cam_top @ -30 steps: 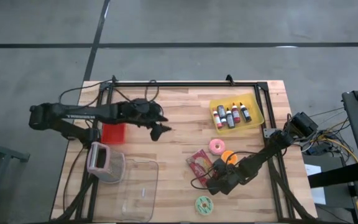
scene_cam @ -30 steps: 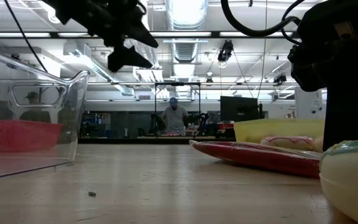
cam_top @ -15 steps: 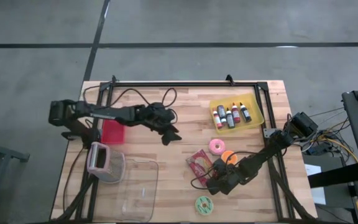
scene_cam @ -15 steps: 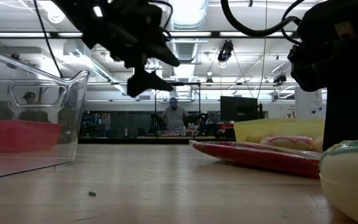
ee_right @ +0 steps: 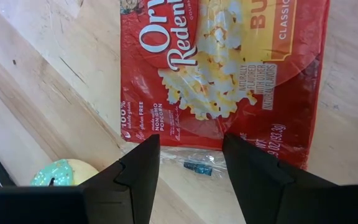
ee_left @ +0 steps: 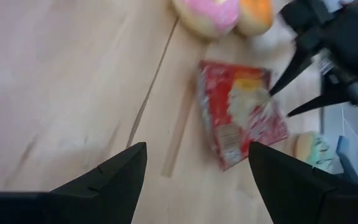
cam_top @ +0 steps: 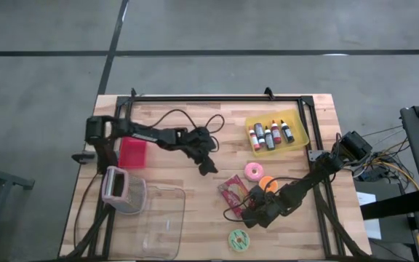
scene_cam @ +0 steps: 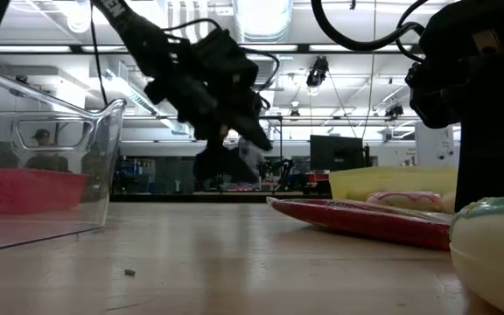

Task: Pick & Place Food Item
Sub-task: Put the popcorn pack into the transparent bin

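High view: the left hand (cam_top: 208, 166) hangs over the middle of the tabletop (cam_top: 188, 124), fingers apart and empty. The right hand (cam_top: 247, 216) sits low beside the red popcorn packet (cam_top: 233, 192), fingers apart. A pink doughnut (cam_top: 253, 172) and an orange doughnut (cam_top: 267, 183) lie just beyond the packet; a green doughnut (cam_top: 238, 239) lies near the front edge.

Low view: the packet (scene_cam: 357, 219) lies flat on the tabletop.

Left wrist view: the packet (ee_left: 241, 112) lies ahead, with the right hand (ee_left: 303, 81) at its far edge.

Right wrist view: the packet (ee_right: 229, 68) lies just past the spread fingers (ee_right: 138, 171), ungripped.
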`<state>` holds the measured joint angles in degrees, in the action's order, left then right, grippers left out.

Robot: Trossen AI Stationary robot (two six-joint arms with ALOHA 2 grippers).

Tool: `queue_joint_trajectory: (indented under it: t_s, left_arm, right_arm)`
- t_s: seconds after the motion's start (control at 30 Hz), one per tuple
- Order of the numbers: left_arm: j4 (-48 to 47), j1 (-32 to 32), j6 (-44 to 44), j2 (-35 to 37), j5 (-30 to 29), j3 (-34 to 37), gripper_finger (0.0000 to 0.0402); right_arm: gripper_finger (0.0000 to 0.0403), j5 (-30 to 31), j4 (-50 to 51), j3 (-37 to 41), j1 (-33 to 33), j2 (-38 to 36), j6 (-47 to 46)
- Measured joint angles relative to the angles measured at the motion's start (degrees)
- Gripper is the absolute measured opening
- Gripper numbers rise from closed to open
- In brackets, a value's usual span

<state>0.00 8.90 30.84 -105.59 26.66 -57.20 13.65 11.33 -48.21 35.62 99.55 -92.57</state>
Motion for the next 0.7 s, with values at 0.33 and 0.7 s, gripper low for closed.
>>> queue_joint_trajectory:
  t_s: [0.33,0.7]
  left_arm:
    - [0.26,-2.73,3.56,-2.68,-4.16,-0.21,0.0289]
    - [2.75,-8.87,4.15,-2.85,-5.15,-0.76,0.0289]
  right_arm:
    - [0.0178,1.06,-0.07,0.00,0.00,0.02,0.21]
    - [0.0178,1.46,-0.15,0.02,-0.04,0.04,0.19]
